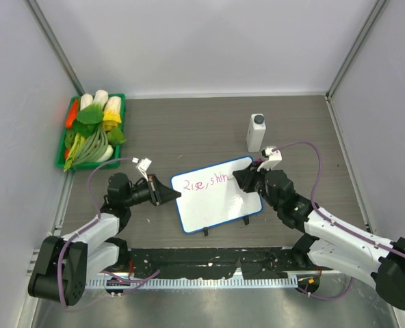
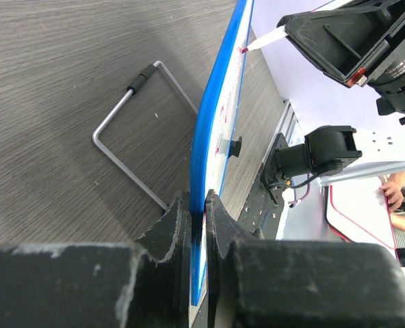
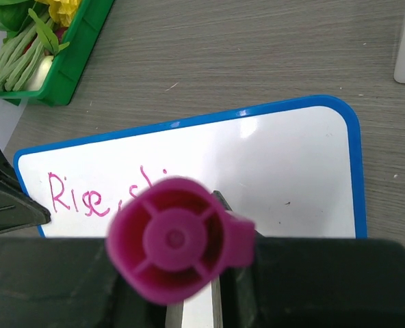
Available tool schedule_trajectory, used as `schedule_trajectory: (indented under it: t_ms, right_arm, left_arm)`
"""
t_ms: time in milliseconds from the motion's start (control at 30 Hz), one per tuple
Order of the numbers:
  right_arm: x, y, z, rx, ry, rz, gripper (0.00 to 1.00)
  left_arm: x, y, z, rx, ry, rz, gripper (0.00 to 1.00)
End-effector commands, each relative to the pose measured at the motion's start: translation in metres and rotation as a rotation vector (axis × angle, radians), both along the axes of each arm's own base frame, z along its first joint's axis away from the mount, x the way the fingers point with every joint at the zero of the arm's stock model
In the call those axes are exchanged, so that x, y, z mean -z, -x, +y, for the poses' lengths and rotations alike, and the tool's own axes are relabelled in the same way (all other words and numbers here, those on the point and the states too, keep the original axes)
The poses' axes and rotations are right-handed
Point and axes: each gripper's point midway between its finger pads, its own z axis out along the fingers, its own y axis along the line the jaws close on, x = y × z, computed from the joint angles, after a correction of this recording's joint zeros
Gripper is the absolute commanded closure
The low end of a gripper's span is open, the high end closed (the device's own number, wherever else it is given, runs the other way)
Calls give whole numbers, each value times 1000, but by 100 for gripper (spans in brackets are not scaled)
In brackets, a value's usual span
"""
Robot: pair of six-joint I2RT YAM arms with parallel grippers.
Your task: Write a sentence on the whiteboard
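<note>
Grey table (image 1: 189, 130) bears whiteboard (image 1: 219, 208); right gripper (image 1: 245, 179) grips, seemingly, a marker (image 3: 176, 239).

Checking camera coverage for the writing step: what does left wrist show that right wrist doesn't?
Left wrist only: bent metal wire stand lying on the grey wood-grain table; tip of the magenta plastic marker meeting the board, side-on. Right wrist only: pink handwritten words "Rise, sh"; the marker's butt end; green plastic tray of vegetables. Both: left end effector clamped on the edge of the blue-rimmed white rectangular whiteboard, table.
</note>
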Motion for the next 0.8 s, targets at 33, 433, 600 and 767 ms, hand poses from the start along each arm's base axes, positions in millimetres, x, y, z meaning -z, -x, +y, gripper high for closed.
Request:
schedule_trajectory:
  t_ms: [33,433,600,767]
  right_arm:
    - [-8,1,-2,4,-13,-10,99]
    - [-45,-5,0,11,-69,-100,99]
    - [-39,-10,3,13,-58,-91,99]
    - [-29,-14,3,25,-33,-74,99]
  left_arm:
    - [1,-6,4,-26,-30,-62,100]
    - [1,-6,4,-23,-29,-60,100]
    - [1,-6,4,-25,-30,-60,100]
    - [1,-6,4,-23,-29,-62,100]
